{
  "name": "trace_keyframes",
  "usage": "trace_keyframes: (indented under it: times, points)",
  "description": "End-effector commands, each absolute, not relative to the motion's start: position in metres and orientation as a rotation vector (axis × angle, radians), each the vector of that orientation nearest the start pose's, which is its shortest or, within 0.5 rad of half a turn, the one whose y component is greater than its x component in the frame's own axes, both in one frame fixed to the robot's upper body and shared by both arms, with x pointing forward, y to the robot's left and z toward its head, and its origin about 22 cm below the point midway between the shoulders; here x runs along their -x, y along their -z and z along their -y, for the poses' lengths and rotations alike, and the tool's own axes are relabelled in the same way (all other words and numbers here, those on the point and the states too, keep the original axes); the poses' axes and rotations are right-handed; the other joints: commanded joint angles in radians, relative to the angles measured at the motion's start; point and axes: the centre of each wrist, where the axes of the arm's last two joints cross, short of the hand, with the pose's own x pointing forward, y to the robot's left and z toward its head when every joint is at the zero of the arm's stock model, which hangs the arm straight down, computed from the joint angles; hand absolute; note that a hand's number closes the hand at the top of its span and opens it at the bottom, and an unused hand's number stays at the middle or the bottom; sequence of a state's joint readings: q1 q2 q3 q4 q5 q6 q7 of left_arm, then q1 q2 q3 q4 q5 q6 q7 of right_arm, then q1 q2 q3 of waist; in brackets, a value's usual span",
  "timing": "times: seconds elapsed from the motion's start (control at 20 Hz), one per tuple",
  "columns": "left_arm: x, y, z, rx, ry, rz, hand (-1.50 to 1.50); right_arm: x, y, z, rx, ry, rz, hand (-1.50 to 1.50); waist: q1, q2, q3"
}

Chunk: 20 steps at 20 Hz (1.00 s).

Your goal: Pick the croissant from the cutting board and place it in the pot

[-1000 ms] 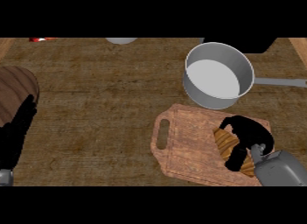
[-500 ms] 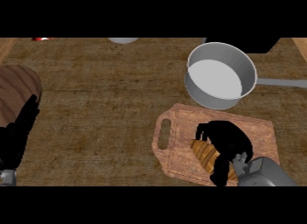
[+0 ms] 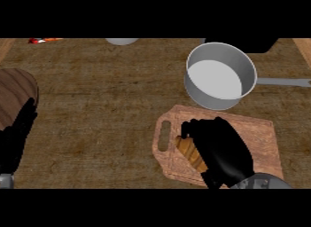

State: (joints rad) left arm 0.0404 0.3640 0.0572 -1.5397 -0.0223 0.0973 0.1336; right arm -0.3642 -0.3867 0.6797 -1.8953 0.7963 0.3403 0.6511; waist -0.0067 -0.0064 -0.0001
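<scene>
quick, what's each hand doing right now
Left hand: open, holding nothing, resting at the left edge.
Right hand: curled round the golden-brown croissant on the brown wooden cutting board.

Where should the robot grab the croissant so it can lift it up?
Around its middle, coming down from above. The croissant lies flat on the cutting board and is long and narrow, so fingers and thumb can close across its short width. The right hand sits over it that way, fingers curled round it. The hand hides the croissant's right side.
</scene>
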Motion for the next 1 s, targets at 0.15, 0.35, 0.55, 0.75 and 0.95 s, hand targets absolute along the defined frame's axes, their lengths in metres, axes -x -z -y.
trace_keyframes:
  times: [0.15, 0.35, 0.55, 0.75, 0.95]
  points:
    - [-0.236, -0.018, -0.336, -0.445, 0.13, 1.381, 0.0, -0.207, -0.191, 0.129, 1.101, -1.162, 1.661, 1.5, -0.007, 0.001, -0.001]
    - [-0.232, -0.022, -0.333, -0.437, 0.152, 1.373, 0.0, -0.211, -0.21, 0.136, 0.98, -0.971, 1.735, 1.5, 0.008, 0.004, 0.0]
    - [-0.229, -0.012, -0.336, -0.423, 0.143, 1.376, 0.0, -0.221, -0.218, 0.168, 0.968, -0.87, 1.769, 1.5, 0.007, 0.006, 0.0]
    - [-0.243, -0.03, -0.335, -0.442, 0.161, 1.375, 0.0, -0.257, -0.222, 0.171, 0.944, -0.817, 1.784, 1.5, 0.011, 0.007, 0.0]
    - [-0.237, -0.026, -0.349, -0.421, 0.134, 1.387, 0.0, -0.291, -0.211, 0.184, 0.93, -0.78, 1.781, 1.5, 0.015, 0.007, 0.0]
